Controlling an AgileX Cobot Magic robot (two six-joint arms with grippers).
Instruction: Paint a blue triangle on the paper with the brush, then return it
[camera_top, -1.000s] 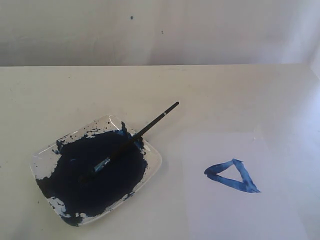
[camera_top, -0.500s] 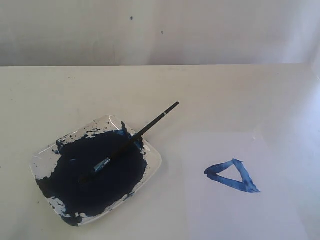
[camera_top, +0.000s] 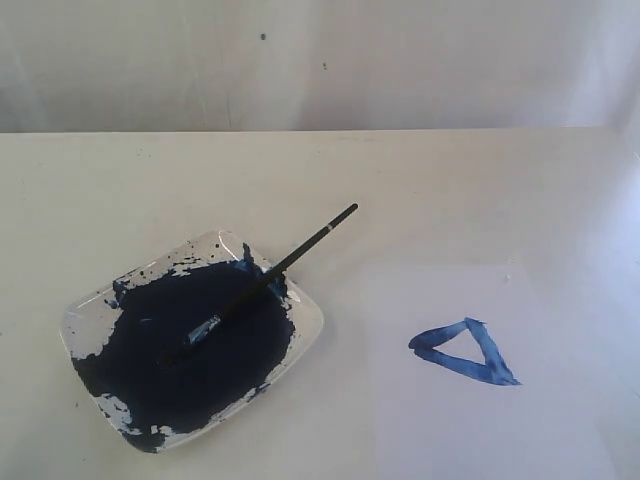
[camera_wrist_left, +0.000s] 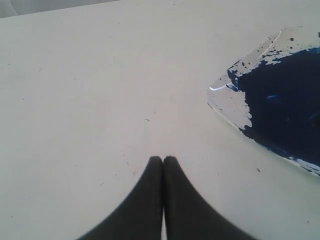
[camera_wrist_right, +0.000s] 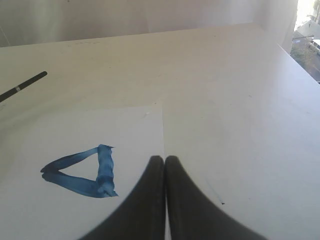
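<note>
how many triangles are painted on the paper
1. The blue triangle is on the paper, right of the paint dish in the exterior view. The paper runs off the frame's bottom, so another could be hidden.

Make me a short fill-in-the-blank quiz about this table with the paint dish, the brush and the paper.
1. The painted shape on the paper is a ____.
2. The brush rests with its tip in a dish of ____ paint.
3. The left gripper and the right gripper are both ____.
Missing words: triangle; blue; shut.
</note>
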